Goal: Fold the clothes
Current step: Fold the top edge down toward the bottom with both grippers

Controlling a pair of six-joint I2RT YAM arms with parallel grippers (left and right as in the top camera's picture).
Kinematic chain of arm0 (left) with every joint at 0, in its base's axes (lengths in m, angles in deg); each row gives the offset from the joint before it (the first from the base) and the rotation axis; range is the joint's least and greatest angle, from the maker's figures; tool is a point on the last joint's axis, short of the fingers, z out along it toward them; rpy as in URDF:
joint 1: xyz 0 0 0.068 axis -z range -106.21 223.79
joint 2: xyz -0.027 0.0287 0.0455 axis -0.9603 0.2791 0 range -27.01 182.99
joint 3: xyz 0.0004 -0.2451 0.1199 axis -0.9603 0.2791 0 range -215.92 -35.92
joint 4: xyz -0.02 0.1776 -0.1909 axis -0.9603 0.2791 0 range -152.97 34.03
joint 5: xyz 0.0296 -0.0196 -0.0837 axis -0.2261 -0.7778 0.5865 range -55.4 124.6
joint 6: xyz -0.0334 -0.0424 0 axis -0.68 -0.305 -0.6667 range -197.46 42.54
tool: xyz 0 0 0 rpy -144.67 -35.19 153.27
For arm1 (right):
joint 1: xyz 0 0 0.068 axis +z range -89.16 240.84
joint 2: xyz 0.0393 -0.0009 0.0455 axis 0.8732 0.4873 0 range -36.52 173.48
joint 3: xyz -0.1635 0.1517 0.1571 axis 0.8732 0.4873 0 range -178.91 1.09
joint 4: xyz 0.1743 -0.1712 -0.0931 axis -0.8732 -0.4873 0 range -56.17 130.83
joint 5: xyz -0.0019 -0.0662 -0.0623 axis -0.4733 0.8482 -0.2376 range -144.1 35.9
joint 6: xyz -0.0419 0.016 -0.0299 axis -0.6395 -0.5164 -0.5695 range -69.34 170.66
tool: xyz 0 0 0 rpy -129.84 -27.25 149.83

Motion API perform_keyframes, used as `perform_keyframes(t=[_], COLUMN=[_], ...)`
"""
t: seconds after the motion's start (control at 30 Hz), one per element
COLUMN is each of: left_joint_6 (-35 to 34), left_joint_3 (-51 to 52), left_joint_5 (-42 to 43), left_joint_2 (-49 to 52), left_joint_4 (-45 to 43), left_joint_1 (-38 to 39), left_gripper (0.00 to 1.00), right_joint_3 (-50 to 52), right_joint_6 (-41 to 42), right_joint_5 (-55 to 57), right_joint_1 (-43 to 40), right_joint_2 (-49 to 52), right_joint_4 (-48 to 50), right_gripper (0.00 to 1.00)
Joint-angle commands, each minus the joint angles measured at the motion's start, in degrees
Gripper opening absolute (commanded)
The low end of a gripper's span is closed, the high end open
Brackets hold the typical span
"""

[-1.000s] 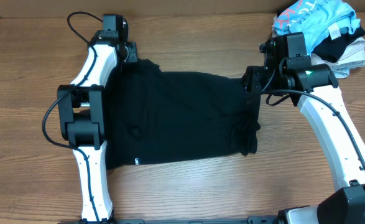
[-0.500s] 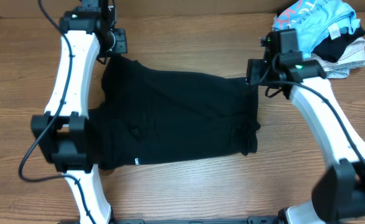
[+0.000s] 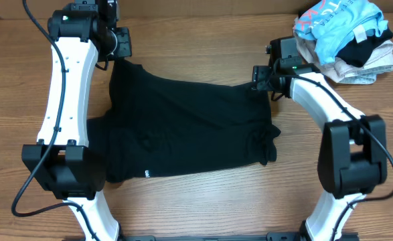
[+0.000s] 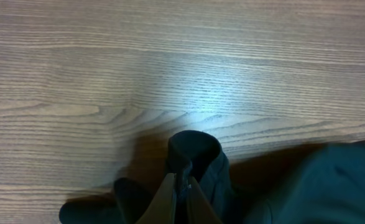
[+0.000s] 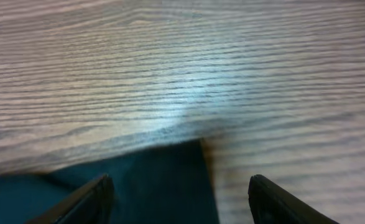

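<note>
Overhead, left gripper (image 3: 119, 52), clenching a corner of the black fabric garment (image 3: 189, 127), is holding it up for folding; right gripper (image 3: 262, 79), released, is hovering beside it.

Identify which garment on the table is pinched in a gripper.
The black garment, partly lifted: the left gripper is shut on its corner. The light blue top lies heaped with others, untouched.
</note>
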Motion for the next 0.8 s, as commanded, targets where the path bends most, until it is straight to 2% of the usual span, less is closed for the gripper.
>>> perform_keyframes(t=[0.0, 0.27, 0.47, 0.57, 0.7, 0.77], left_joint_6=[-0.4, -0.4, -0.4, -0.4, -0.4, -0.4], left_joint_3=[-0.2, -0.2, -0.2, -0.2, -0.2, -0.2], left_joint_5=[0.9, 0.9, 0.9, 0.9, 0.9, 0.9], left_joint_2=[-1.3, -1.3, -1.3, -1.3, -1.3, -1.3], left_joint_4=[0.6, 1.5, 2.3, 2.3, 2.0, 1.4], left_joint_1=[-0.2, -0.2, -0.2, -0.2, -0.2, -0.2], left_gripper=[0.04, 0.04, 0.04, 0.04, 0.04, 0.04], right_joint_3=[-1.0, -1.0, -1.0, -1.0, -1.0, -1.7], right_joint_6=[-0.2, -0.2, -0.2, -0.2, -0.2, -0.2], right_joint_5=[-1.6, -1.7, -3.5, -3.6, -3.7, -3.8], right_joint_1=[-0.4, -0.4, -0.4, -0.4, -0.4, -0.7], right_joint_2=[3.9, 5.6, 5.6, 5.6, 5.6, 5.5], right_joint_4=[1.9, 4.7, 5.2, 5.0, 5.5, 5.6], right_gripper=[0.73, 0.72, 0.46, 0.28, 0.09, 0.04])
